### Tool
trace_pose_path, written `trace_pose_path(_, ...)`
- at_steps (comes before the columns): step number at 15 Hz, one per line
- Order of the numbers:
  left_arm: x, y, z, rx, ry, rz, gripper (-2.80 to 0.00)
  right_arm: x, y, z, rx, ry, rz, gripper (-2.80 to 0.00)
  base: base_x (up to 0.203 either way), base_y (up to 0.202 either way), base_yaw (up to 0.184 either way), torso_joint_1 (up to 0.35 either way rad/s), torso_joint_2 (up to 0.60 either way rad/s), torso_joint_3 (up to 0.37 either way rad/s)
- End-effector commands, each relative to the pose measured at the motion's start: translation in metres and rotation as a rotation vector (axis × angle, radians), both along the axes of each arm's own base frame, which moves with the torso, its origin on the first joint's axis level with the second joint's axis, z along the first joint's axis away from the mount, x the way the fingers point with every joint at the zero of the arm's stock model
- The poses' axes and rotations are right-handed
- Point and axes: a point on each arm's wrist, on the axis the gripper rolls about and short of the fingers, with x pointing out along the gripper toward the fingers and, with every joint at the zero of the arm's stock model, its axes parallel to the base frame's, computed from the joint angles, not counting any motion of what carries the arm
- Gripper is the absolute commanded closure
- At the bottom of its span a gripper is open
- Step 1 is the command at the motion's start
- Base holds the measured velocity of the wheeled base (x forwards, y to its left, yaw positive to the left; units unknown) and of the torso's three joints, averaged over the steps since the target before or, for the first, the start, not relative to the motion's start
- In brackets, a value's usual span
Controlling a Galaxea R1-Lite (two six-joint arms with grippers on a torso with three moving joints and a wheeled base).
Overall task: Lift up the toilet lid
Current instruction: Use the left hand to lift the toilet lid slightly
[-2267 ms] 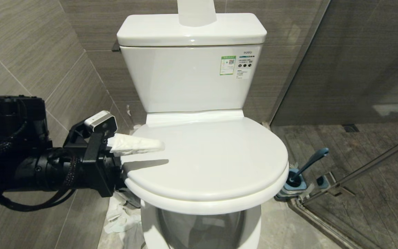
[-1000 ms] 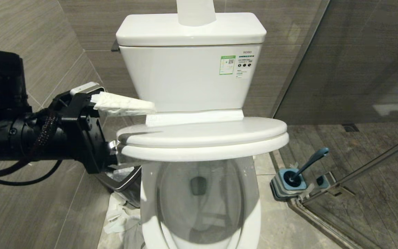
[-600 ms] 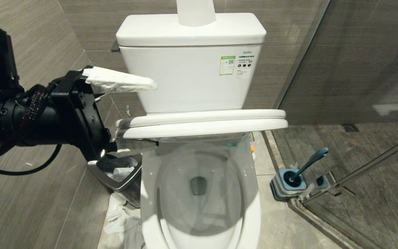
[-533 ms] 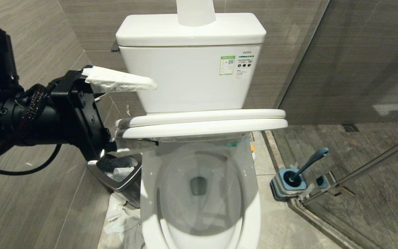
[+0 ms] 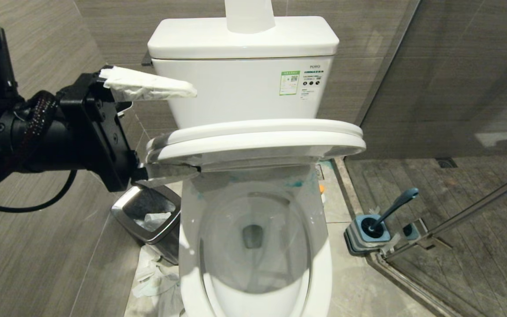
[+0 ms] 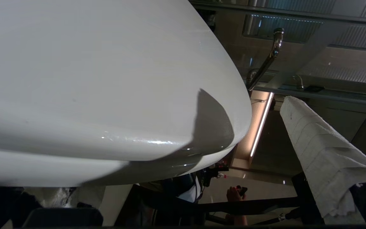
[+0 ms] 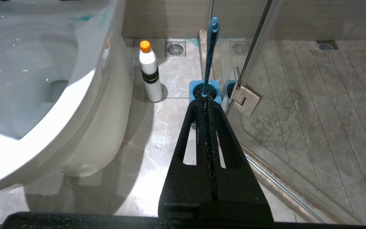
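Note:
The white toilet lid [image 5: 253, 128] is tilted up off the bowl [image 5: 253, 246], and the seat ring [image 5: 258, 149] is raised with it. My left gripper [image 5: 196, 131] is open wide at the lid's left edge. Its lower tissue-wrapped finger [image 5: 170, 172] lies under the seat and lid. Its upper tissue-wrapped finger [image 5: 148, 88] stands well above the lid, apart from it. In the left wrist view the lid [image 6: 91, 79] fills most of the picture, beside the wrapped finger [image 6: 322, 152]. My right gripper [image 7: 206, 101] is shut and empty, low beside the bowl [image 7: 43, 95].
The tank [image 5: 244, 97] and its flat cover [image 5: 243, 39] stand behind the lid. A steel waste bin [image 5: 148, 215] and crumpled paper [image 5: 152, 277] are at the bowl's left. A blue toilet brush [image 5: 381, 220], a bottle [image 7: 149, 71] and the glass shower door [image 5: 456, 88] are on the right.
The lid and seat have swung up from flat on the bowl, uncovering it. My left gripper has risen with them and is higher than half a second ago.

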Motion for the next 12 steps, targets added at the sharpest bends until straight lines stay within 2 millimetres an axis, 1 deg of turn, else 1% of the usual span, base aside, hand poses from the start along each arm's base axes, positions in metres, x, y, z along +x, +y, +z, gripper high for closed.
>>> trace_pose_path(1,0.001,0.0,0.009,-0.013,-0.022,-0.003,-2.8,0.001,0.0,-0.003,0.0,0.011,0.0,0.0,0.0,0.0,0.0,0.0,0.0,0.0)
trace_pose_path(4,0.003,0.001,0.017,-0.021,-0.047,0.004,-2.8,0.001,0.0,-0.003,0.0,0.011,0.0,0.0,0.0,0.0,0.0,0.0,0.0,0.0)
trace_pose_path(12,0.003,0.003,0.026,-0.033,-0.087,0.012,-2.8,0.001,0.0,-0.003,-0.001,0.011,0.0,0.0,0.0,0.0,0.0,0.0,0.0,0.0)
